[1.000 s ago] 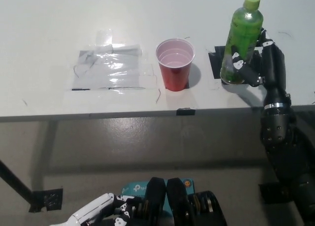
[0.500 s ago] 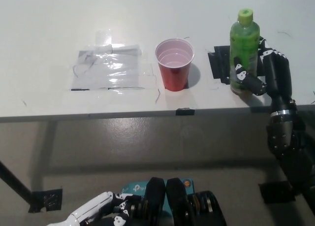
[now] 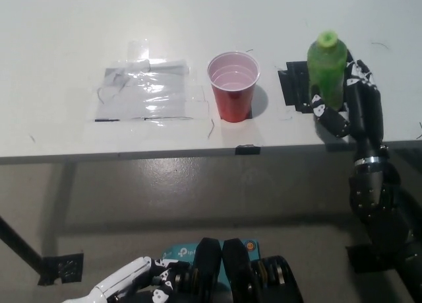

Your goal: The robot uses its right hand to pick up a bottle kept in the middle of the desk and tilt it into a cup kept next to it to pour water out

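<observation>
A green bottle (image 3: 326,68) with a green cap is tipped towards me over the white desk (image 3: 59,39), by a black tape mark (image 3: 292,85) at the right. My black right hand (image 3: 348,98) is wrapped round its lower part from the right side, and the fingers (image 3: 330,118) hide the bottle's base. A red cup (image 3: 233,85) with a pale inside stands upright just left of the bottle, apart from it. My white left hand (image 3: 125,286) rests low at the lower left, below the desk, holding nothing.
A patch of clear tape (image 3: 145,92) lies flat on the desk left of the cup. A small black tape strip (image 3: 248,148) marks the desk's front edge. The floor shows below that edge.
The bottle was almost upright one second ago and now is tipped towards me by the tape mark. My right hand came back and down with it. The cup has not moved.
</observation>
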Controlling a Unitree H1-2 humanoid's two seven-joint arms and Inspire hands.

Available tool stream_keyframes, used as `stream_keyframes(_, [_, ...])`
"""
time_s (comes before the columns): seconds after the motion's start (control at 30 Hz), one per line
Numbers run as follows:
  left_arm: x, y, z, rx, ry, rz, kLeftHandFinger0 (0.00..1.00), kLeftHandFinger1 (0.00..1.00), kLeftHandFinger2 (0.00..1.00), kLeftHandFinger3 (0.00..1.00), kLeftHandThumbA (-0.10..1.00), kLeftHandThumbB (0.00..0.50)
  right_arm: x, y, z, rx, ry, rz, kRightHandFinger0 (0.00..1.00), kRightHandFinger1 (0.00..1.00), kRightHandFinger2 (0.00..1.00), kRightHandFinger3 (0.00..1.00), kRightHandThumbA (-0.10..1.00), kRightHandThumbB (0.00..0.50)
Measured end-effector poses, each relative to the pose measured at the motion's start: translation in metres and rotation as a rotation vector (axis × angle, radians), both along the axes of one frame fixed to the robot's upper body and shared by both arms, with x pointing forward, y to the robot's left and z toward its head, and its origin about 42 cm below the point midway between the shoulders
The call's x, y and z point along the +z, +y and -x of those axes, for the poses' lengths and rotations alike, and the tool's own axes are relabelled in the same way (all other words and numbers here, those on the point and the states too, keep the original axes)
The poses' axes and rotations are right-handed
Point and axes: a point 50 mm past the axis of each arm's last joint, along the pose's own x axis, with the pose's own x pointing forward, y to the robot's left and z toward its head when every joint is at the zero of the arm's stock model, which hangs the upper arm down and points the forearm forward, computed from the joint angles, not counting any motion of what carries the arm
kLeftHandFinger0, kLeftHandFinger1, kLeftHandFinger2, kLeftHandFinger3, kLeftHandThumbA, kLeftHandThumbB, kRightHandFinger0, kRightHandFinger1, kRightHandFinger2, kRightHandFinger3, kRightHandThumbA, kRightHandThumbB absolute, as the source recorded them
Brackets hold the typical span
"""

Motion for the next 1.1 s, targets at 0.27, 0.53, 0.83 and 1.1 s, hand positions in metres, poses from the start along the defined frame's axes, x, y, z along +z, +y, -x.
stream_keyframes(0.27, [0.001,0.0,0.0,0.002,-0.002,0.001,0.9,0.96,0.9,0.94,1.0,0.5,-0.009,0.003,0.001,-0.054,0.053,0.034,1.0,1.0,1.0,1.0,0.74,0.319])
stream_keyframes(0.53, [0.0,0.001,0.001,0.003,0.0,0.0,0.89,0.95,0.9,0.93,1.0,0.5,-0.017,0.0,0.005,-0.073,0.078,0.041,1.0,1.0,1.0,1.0,0.72,0.313])
stream_keyframes(0.83, [0.0,0.001,0.001,0.002,0.0,0.001,0.89,0.95,0.9,0.94,1.0,0.5,-0.021,-0.005,0.01,-0.087,0.085,0.045,1.0,1.0,1.0,1.0,0.75,0.324])
stream_keyframes(1.1, [-0.002,0.001,0.003,0.004,0.008,0.002,0.91,0.96,0.91,0.95,1.0,0.5,-0.025,-0.018,0.021,-0.098,0.09,0.066,1.0,1.0,1.0,1.0,0.77,0.337])
